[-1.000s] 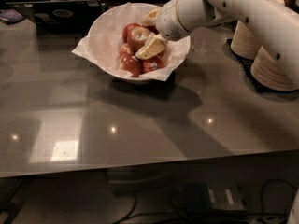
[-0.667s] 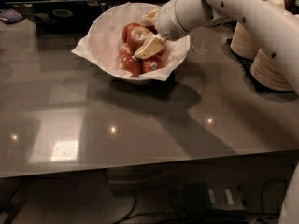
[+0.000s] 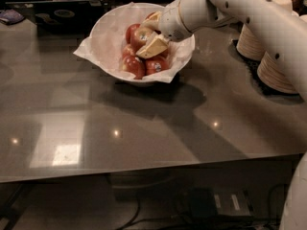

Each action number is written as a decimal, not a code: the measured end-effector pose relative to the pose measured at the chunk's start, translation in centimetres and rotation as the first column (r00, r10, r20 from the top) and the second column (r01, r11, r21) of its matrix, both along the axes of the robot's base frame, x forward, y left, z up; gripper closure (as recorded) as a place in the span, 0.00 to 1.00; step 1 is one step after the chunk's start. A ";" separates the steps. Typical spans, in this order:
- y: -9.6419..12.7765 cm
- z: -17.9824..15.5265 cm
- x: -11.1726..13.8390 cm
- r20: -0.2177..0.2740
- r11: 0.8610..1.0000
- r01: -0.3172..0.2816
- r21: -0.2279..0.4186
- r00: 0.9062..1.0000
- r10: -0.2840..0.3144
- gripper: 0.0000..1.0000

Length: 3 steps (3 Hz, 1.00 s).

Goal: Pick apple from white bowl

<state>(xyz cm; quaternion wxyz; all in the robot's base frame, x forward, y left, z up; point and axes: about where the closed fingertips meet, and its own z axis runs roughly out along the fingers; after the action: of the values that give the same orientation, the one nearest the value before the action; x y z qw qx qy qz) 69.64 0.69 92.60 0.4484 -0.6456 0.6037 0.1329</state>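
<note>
The white bowl [image 3: 108,32], lined with crinkled paper, stands at the back middle of the grey table and holds several red apples. The largest apple [image 3: 139,34], red with a pale top, lies on top of the pile. My gripper [image 3: 144,39] reaches into the bowl from the right. One tan finger [image 3: 152,46] lies against the apple's lower right and the other finger [image 3: 153,17] against its upper side, so it is shut on the apple. The apple still rests among the others. Darker red apples [image 3: 133,65] lie below it.
Stacks of pale plates [image 3: 274,66] stand at the right on a dark mat, under my arm. A dark tray [image 3: 57,14] and a small object [image 3: 10,16] lie along the table's back edge. Cables and a power strip [image 3: 225,202] lie on the floor below.
The arm has moved slightly and the bowl has stayed in place. The lower finger has shifted slightly up against the apple.
</note>
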 end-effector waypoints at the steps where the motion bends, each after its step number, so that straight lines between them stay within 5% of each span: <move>1: 0.0 0.0 0.0 0.000 1.000 0.000 0.000 1.000 0.000 0.97; 3: 0.0 0.0 0.0 0.000 1.000 -0.001 0.001 1.000 0.001 1.00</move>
<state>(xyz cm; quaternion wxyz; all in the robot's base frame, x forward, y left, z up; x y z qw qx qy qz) 69.64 0.71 92.60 0.4486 -0.6456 0.6035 0.1332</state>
